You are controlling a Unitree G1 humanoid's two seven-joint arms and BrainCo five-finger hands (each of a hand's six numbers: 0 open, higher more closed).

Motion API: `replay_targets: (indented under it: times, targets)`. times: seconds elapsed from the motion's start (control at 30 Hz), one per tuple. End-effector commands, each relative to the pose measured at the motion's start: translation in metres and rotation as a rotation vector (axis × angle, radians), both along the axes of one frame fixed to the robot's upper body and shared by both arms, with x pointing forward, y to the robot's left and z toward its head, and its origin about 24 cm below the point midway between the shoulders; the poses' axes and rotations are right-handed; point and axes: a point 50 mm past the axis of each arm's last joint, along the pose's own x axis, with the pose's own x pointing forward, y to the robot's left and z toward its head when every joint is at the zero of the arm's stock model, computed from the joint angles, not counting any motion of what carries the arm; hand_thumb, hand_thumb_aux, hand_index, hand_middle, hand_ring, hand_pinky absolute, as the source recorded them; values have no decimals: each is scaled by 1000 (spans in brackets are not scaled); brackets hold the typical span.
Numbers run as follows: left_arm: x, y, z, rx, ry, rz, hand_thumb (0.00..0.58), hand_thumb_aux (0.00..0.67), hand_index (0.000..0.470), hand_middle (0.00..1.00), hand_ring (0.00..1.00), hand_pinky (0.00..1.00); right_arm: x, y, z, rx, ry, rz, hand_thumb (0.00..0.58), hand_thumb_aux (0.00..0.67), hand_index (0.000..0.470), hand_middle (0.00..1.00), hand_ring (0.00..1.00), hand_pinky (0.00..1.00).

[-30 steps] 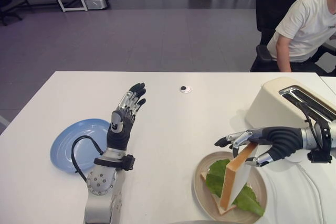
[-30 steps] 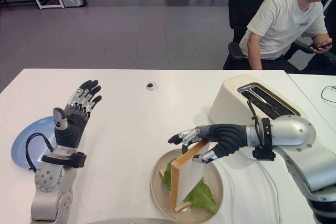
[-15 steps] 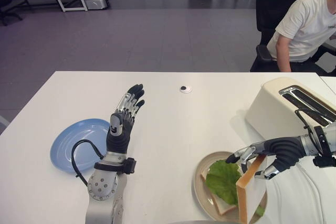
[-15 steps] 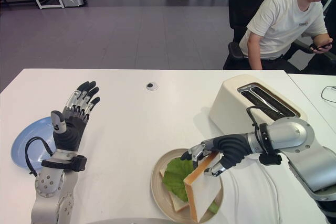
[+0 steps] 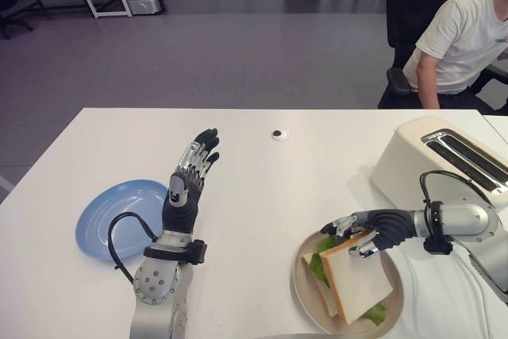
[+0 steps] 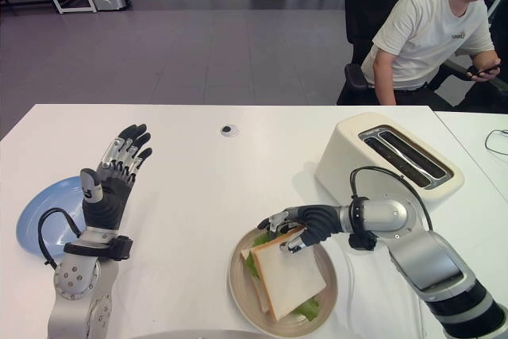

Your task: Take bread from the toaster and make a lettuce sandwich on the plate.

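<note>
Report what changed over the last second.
The right hand swung the top bread slice down from standing on edge to lying nearly flat over the lettuce on the tan plate, and still grips its far edge. The left hand, blue plate and toaster stayed put.

No text or number can be read. The left robot hand point(image 5: 184, 188), at nine o'clock on the desk point(image 5: 262, 172), bears a small pale mark point(image 5: 173, 192), perhaps a logo, too small to make out.
</note>
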Motion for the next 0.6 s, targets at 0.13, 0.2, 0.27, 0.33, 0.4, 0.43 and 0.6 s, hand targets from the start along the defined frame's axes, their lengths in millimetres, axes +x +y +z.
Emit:
replay_targets:
  times: [0.13,0.2,0.27,0.33,0.4,0.43,0.6]
  targets:
    - [-2,-4,-3,5,12,-2,0,0,0,0,0,0,17,2,-9,-13,-47,-112,0,0,0,0,0,0]
    - [-2,-4,-3,6,13,-3,0,0,0,0,0,0,21,3,-7,8,-64,-141,0,0,0,0,0,0]
    - [-3,-4,-4,6,14,-3,0,0,0,0,0,0,24,6,-3,36,-76,-156,0,0,0,0,0,0]
    - [-3,-4,-4,8,14,-3,0,0,0,0,0,0,25,7,0,51,-89,-165,0,0,0,0,0,0]
    - [-3,-4,-4,10,13,-2,0,0,0,0,0,0,28,6,3,63,-109,-179,0,0,0,0,0,0]
    - [-3,-4,-4,11,13,-1,0,0,0,0,0,0,30,6,6,81,-120,-184,0,0,0,0,0,0]
    - [-4,-8,-7,28,36,-45,0,0,0,0,0,0,24,0,47,385,-195,-158,0,0,0,0,0,0]
